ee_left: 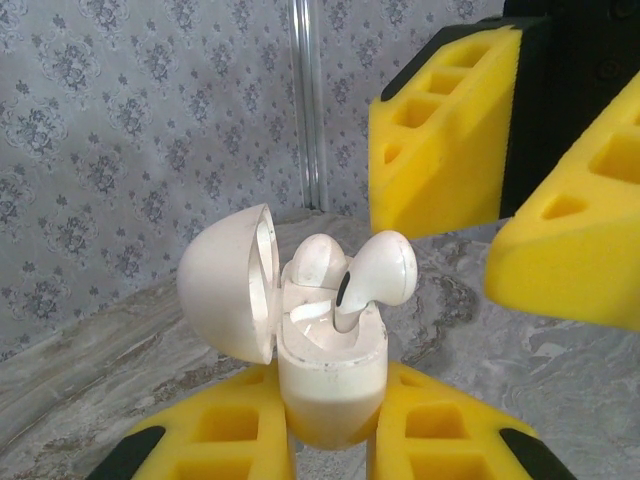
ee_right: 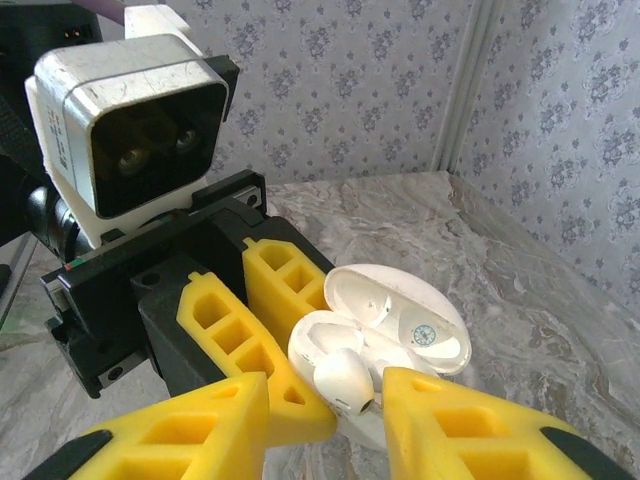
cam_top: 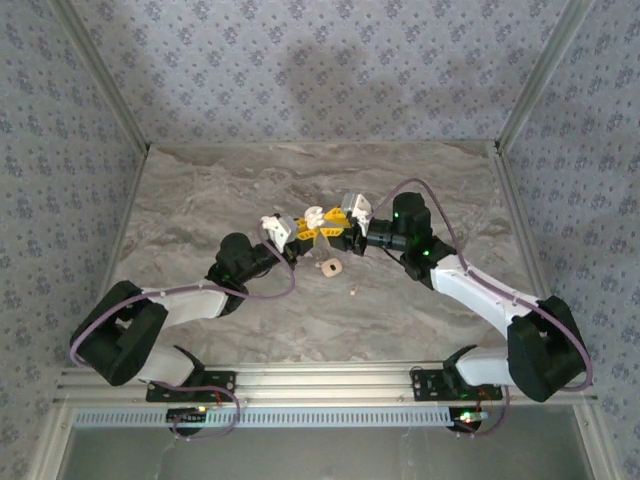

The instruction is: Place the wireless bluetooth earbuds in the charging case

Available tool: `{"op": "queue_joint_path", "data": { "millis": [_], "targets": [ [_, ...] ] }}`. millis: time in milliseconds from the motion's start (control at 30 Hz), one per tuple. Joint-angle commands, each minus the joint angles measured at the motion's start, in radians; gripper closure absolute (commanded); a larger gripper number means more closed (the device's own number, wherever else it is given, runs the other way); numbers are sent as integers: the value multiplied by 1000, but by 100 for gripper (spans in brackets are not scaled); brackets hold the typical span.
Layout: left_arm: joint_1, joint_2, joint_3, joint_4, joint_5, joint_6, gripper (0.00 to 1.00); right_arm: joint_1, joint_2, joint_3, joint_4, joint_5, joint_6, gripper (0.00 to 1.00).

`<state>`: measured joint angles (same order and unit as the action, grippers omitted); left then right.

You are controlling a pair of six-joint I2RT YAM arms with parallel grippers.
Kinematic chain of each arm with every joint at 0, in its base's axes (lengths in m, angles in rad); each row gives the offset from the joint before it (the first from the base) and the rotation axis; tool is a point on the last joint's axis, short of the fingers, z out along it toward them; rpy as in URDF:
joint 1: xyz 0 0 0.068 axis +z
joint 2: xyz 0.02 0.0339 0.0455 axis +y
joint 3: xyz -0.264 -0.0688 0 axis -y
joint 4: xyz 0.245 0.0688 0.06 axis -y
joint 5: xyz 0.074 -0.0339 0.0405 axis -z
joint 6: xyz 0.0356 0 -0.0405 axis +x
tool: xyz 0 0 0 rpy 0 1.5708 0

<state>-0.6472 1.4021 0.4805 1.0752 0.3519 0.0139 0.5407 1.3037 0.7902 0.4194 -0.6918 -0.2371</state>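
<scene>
Right pincer (ee_right: 325,385) fingers (ee_right: 190,430) cut off by bottom edge.

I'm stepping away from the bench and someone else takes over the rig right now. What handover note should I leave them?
Left gripper: shut on the glossy white rounded plastic charging case, held upright with its domed lid open.
Right gripper: open, jaws on either side of the front white earbud, not visibly pinching it.
Done: the rear white earbud sits in its well. The front one is stem-down in its well but stands higher and tilted.
Left: probably press the front earbud fully home, then back the right gripper away.
</scene>
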Motion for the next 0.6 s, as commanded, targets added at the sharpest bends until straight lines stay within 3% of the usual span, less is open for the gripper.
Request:
{"op": "queue_joint_path", "data": {
  "millis": [0, 567],
  "targets": [
    [7, -25, 10, 53, 9, -6, 82, 1, 13, 33, -12, -8, -7, 62],
    [6, -34, 7, 46, -4, 4, 82, 10, 6, 49, -63, -40, -18, 67]
  ]
}}
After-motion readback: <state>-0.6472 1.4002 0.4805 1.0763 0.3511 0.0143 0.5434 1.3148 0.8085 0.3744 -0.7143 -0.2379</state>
